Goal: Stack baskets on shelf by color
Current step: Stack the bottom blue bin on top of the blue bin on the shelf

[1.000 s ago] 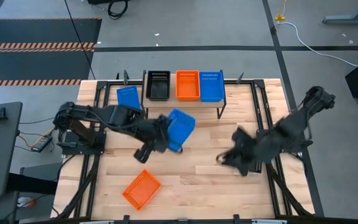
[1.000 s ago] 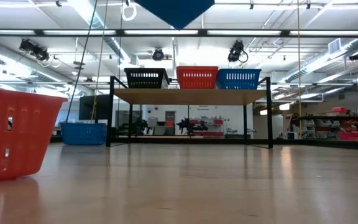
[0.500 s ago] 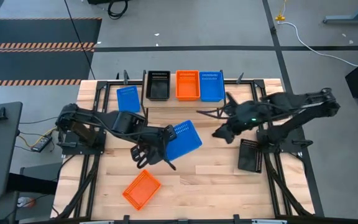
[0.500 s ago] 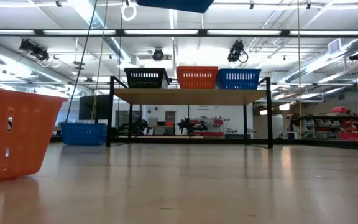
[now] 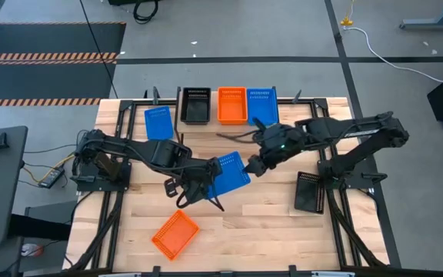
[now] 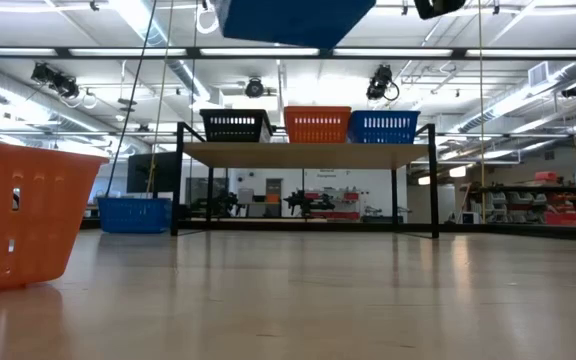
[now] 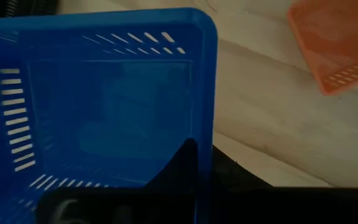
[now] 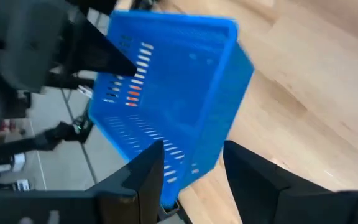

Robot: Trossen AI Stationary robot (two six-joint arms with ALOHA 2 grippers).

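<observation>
A light wooden surface sits on grey floor. A hazard-striped black mat lies beyond it, a white cable farther right.

We see a light wooden table carrying the shelf, a blue basket beside the shelf, an orange basket and a black basket. On the shelf sit black, orange and blue baskets.
</observation>
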